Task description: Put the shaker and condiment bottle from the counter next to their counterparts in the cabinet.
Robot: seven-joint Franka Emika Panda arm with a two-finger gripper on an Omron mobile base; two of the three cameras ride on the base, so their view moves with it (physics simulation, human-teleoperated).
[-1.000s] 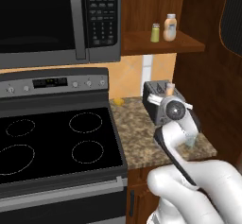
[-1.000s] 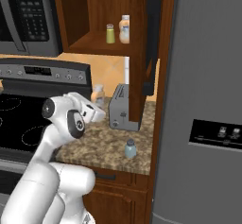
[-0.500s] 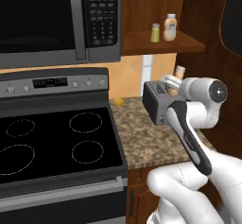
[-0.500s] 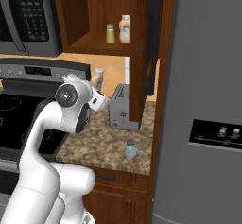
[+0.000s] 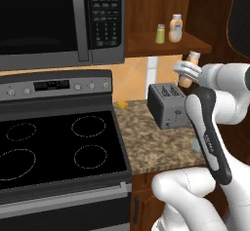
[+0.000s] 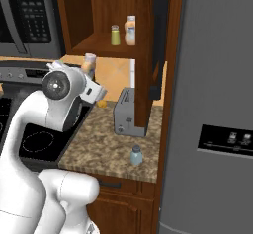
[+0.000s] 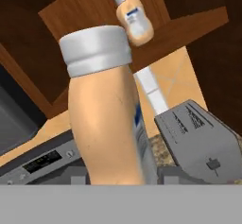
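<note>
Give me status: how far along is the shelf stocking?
Nothing shelved yet. In hand: the gripper holds the pale-orange condiment bottle raised above the grey toaster, below the wooden cabinet shelf where its look-alike bottle and yellow-green shaker stand. Left: the pale teal shaker on the granite counter.

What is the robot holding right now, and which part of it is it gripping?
The pincer holds the condiment bottle, raised above the toaster below the cabinet shelf. The grip appears to be low on its body; the fingertips themselves are hidden.

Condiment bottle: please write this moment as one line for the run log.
gripper: shut on condiment bottle | bottle: lifted above toaster, below cabinet shelf | shaker: on counter | counterparts: on shelf
</note>
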